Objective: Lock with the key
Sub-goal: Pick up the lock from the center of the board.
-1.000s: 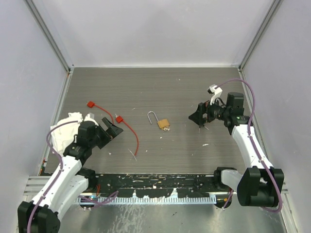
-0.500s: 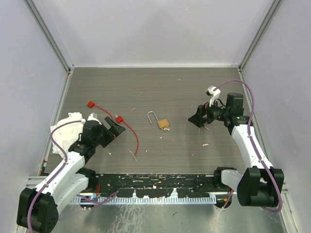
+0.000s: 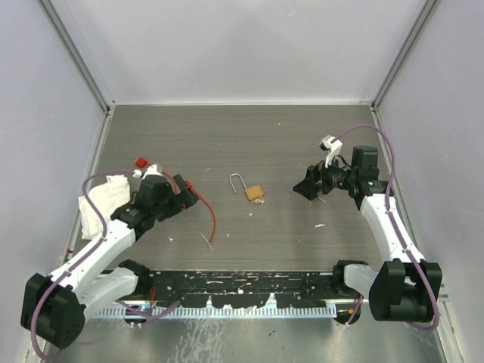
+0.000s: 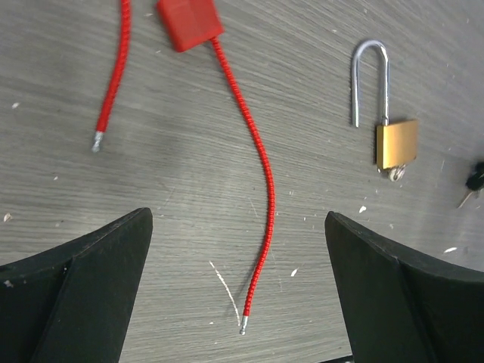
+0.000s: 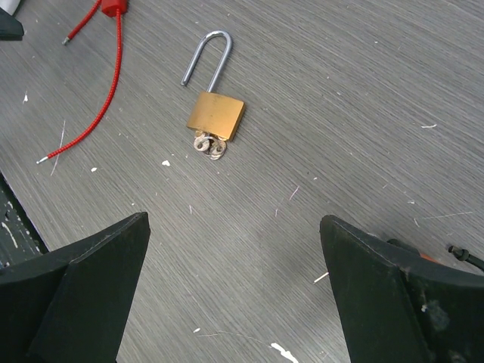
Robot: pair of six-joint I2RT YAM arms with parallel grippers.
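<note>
A brass padlock (image 3: 254,192) lies mid-table with its silver shackle (image 3: 237,181) swung open; it also shows as padlock (image 4: 397,144) and padlock (image 5: 216,115). Small silver rings (image 5: 206,144) lie at its base. The key (image 4: 474,179), a tiny dark-headed thing with a thin blade, lies to the right of the padlock, close under my right gripper (image 3: 302,186). That right gripper (image 5: 234,220) is open over bare table, short of the padlock. My left gripper (image 3: 184,195) is open above a red cable, left gripper (image 4: 236,219) holding nothing.
Two red cable seals lie at the left: one block (image 4: 189,23) with a long cable (image 4: 261,166), and another cable end (image 4: 113,83). A white cloth (image 3: 102,200) sits beside the left arm. Side walls and a black rail (image 3: 242,283) along the near edge bound the table.
My left arm has swung forward and to the right, over the red cable toward the padlock. The right arm has barely moved. Both grippers stay open.
</note>
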